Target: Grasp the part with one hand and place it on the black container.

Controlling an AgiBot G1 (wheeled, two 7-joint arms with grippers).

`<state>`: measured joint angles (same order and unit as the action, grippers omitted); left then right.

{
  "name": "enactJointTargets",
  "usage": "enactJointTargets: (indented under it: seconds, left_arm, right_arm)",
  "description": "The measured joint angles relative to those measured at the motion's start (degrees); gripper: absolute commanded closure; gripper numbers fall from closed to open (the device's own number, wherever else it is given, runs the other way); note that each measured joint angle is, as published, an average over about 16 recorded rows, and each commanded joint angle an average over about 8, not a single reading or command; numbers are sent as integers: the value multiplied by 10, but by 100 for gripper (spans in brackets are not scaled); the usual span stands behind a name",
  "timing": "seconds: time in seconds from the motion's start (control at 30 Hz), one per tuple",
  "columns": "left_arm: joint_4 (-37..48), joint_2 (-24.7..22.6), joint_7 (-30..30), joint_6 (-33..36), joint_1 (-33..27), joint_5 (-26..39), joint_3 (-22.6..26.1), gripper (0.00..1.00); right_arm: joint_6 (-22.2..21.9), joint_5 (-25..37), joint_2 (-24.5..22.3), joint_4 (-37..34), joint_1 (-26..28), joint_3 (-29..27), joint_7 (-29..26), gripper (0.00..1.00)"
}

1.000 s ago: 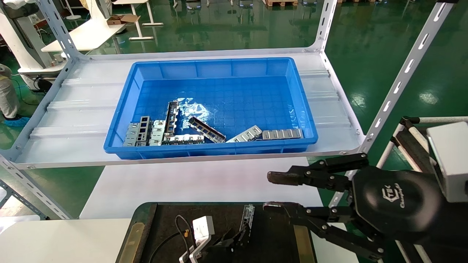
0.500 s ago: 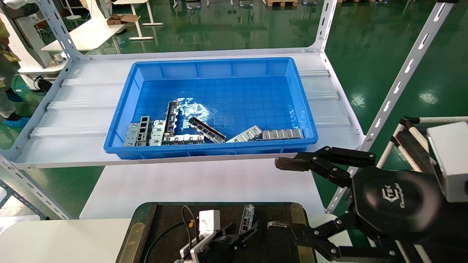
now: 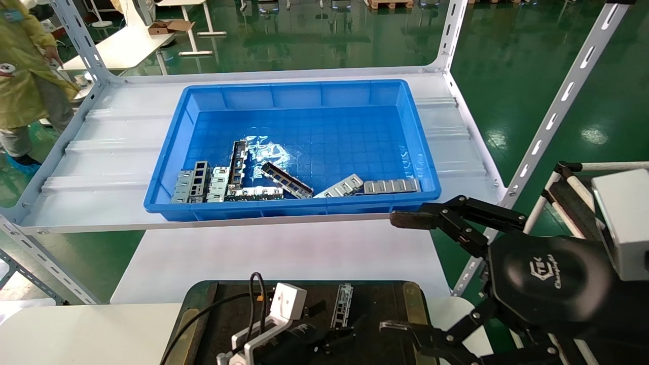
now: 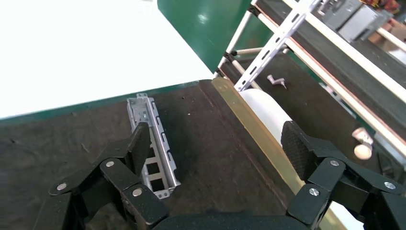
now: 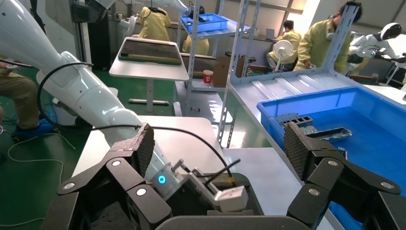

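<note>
Part [image 3: 343,304] lies flat on the black container [image 3: 195,314], near its far edge, with the left end effector [image 4: 218,153] spread wide just above it. Right end effector [image 3: 405,274], fingers also apart, hangs beside the container's right edge. Risk: a left finger could nudge the loose part askew. Blue bin [image 3: 284,213] with spare plates sits on the shelf beyond.

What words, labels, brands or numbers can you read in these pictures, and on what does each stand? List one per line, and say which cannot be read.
White logo with a line of lettering under it, on the black back of the right gripper: too blurred to read for certain.
Badge on the yellow coat of the person beside the shelf: too small to read.
No other text shows on the blue bin, the part or the black container.
</note>
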<state>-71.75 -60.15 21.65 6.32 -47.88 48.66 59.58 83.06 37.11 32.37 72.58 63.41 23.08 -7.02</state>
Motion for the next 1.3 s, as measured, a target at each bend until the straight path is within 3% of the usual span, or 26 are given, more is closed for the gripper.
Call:
enactJointTargets:
  seconds: [0.37,0.87,1.3]
  left_arm:
    - [-29,72,-84,146,20,-5,-71,0]
    - [-4,142,-216,350,44,-66,-157,0]
    - [19,173,-252,433,45,-97,-182,0]
  right_arm:
    - [0,0,0,0,0,0,0,0]
    - [0,0,0,0,0,0,0,0]
    - [0,0,0,0,0,0,0,0]
